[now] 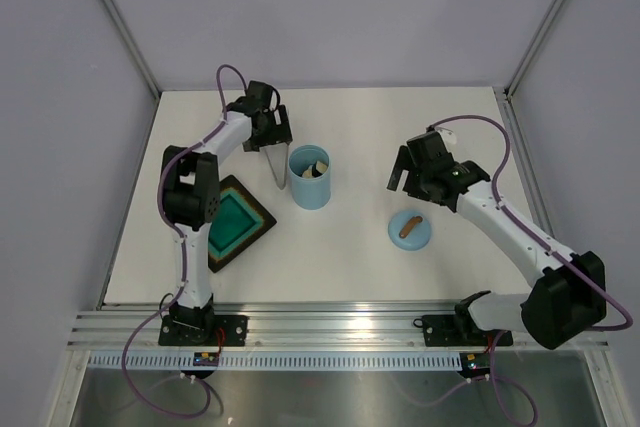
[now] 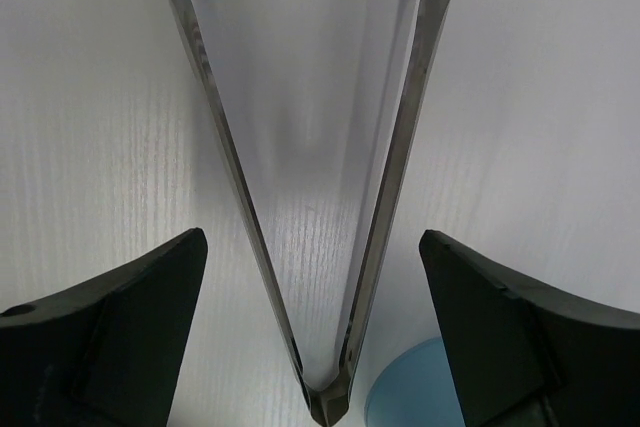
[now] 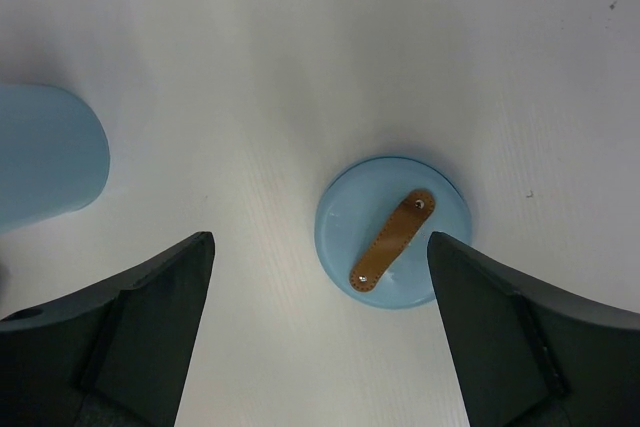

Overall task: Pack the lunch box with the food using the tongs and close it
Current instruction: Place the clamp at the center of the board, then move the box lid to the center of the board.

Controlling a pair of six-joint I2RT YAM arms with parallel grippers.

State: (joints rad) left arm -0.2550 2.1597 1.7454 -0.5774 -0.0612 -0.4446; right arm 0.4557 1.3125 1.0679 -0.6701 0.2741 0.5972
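Grey walls enclose a white counter [image 1: 350, 267] in the overhead view, with the lunch box [image 1: 312, 197] standing open near its middle. Food [image 1: 316, 169] shows inside the lunch box, one pale piece close under the rim. The tongs [image 1: 277, 169] sit just left of the lunch box, almost against its wall, under the left fingers [image 1: 270, 137]. Further left of it lies a dark tray [image 1: 258, 209] with no pieces showing in it. The lid [image 1: 410, 231] lies flat to the right of the lunch box, well apart from it, beneath the right fingers [image 1: 402, 169].

From the left wrist, the left fingers [image 2: 130, 327] stand wide apart and grip nothing. The tongs [image 2: 325, 402] splay between them without touching either one, and the lunch box [image 2: 410, 397] edges in beside the hinge. I judge a careless retreat could hook a tong arm and drag it into the lunch box, tipping it.

From the right wrist, the right fingers [image 3: 130, 337] are also spread wide and empty. They frame the lid [image 3: 440, 202] and its brown handle [image 3: 393, 239], with the lunch box [image 3: 45, 152] off to the left. The handle lies flat against the lid, so a pinch there may slip. A grip across the rim could push the lid sliding over the counter [image 3: 250, 47]. The high piece of food may also stop the lid seating.
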